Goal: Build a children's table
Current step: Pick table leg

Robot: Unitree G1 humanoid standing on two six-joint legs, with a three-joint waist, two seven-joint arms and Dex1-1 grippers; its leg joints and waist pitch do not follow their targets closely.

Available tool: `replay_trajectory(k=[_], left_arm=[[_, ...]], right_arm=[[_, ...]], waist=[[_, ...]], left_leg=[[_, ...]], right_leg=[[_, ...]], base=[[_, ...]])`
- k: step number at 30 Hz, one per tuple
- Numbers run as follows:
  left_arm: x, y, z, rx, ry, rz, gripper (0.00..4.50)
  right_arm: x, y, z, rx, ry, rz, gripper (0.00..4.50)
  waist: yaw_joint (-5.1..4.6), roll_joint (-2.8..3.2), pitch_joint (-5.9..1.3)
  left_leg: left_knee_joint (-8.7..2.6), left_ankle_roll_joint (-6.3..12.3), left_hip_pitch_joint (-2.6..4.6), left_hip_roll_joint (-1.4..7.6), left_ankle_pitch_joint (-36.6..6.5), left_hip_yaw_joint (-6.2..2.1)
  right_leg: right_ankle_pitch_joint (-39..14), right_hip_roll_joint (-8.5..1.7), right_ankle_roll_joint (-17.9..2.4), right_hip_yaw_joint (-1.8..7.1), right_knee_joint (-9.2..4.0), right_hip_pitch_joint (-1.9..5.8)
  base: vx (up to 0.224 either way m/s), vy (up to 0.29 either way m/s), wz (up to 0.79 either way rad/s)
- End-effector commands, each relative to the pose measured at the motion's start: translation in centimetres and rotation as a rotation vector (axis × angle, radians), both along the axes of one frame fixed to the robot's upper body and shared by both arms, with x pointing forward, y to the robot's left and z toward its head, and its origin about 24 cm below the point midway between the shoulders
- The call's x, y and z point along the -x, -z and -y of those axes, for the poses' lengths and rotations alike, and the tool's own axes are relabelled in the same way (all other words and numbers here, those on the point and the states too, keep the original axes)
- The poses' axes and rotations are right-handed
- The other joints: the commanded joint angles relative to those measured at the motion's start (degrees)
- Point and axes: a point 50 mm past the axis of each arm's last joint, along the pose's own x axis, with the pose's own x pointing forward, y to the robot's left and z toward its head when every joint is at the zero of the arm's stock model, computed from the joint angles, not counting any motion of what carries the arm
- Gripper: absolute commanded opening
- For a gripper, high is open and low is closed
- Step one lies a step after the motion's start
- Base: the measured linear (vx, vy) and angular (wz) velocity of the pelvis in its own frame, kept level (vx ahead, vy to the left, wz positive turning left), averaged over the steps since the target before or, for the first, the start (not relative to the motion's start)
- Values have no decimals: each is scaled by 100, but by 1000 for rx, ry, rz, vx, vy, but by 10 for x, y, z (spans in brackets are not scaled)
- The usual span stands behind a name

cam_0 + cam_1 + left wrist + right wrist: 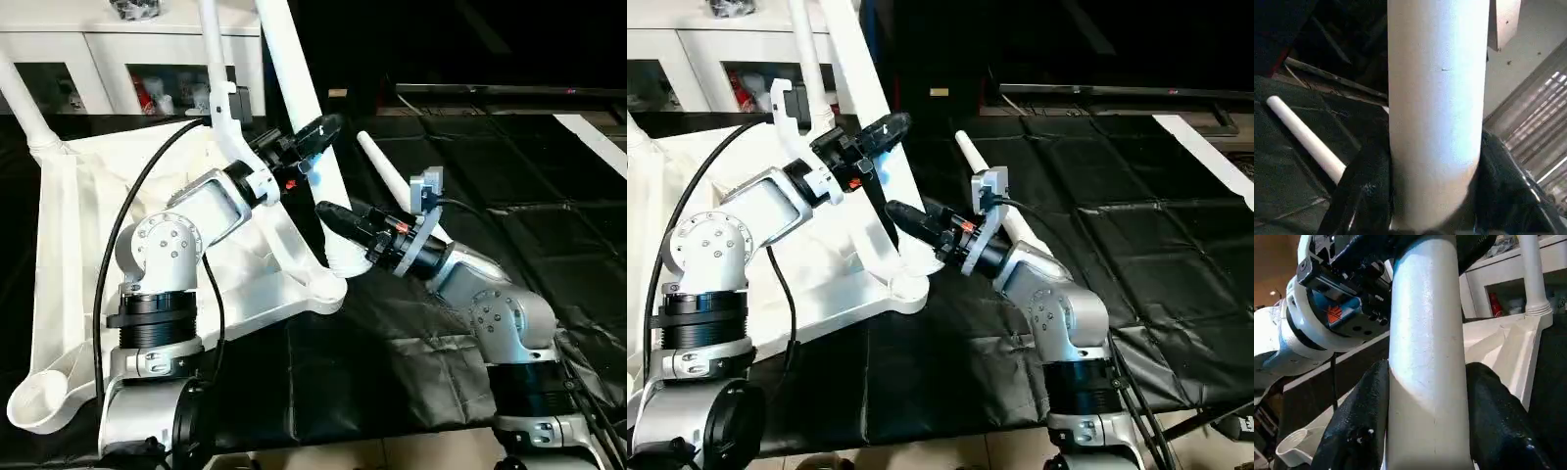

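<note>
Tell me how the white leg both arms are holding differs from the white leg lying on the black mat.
The held leg is tilted in the air beside a corner of the upturned table top; the loose leg lies flat on the black mat. The left gripper and right gripper each have fingers around the held leg; nothing touches the loose leg. Both are plain white tapered tubes.
</note>
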Motion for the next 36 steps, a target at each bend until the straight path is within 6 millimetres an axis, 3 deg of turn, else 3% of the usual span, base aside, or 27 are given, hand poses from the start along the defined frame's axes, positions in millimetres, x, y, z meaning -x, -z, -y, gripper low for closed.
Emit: replay_trajectory(k=[1, 10, 11, 18, 22, 36], left_arm=[[-1, -8, 6, -85, 1, 52, 185], [4, -15, 1, -216, 85, 145, 185], [5, -15, 1, -225, 94, 151, 185], [13, -19, 6, -285, 189, 212, 185], [18, -18, 13, -337, 244, 243, 184], [26, -21, 22, -363, 314, 289, 184]], right_arm=[[-5, 1, 3, 85, 38, 5, 256], [-10, -6, 14, 156, 11, 5, 316], [-10, -7, 15, 157, -6, -1, 320], [-8, -10, 21, 179, -148, -78, 323], [-7, -8, 16, 242, -225, -101, 323], [-9, 0, 4, 271, -258, -172, 323]], waist=[[6, 35, -461], [1, 26, -462], [-7, 5, -455], [21, 17, -463], [22, -36, -455], [26, -39, -467]], left_leg=[[-379, -77, 55, 90, -1000, -41], [-378, -111, 58, 93, -956, -40], [-379, -102, 60, 89, -966, -34], [-364, -67, 64, 100, -896, -28], [-350, -59, 44, 90, -840, -16], [-347, -104, 55, 105, -767, -14]], right_leg=[[-1508, -403, -617, 259, -507, 347], [-1502, -410, -634, 268, -480, 348], [-1508, -398, -636, 268, -488, 346], [-1334, -405, -747, 274, -459, 358], [-1472, -422, -734, 273, -464, 365], [-1383, -418, -751, 278, -439, 348]], base=[[0, 0, 0], [0, 0, 0], [0, 0, 0], [0, 0, 0], [0, 0, 0], [0, 0, 0]])
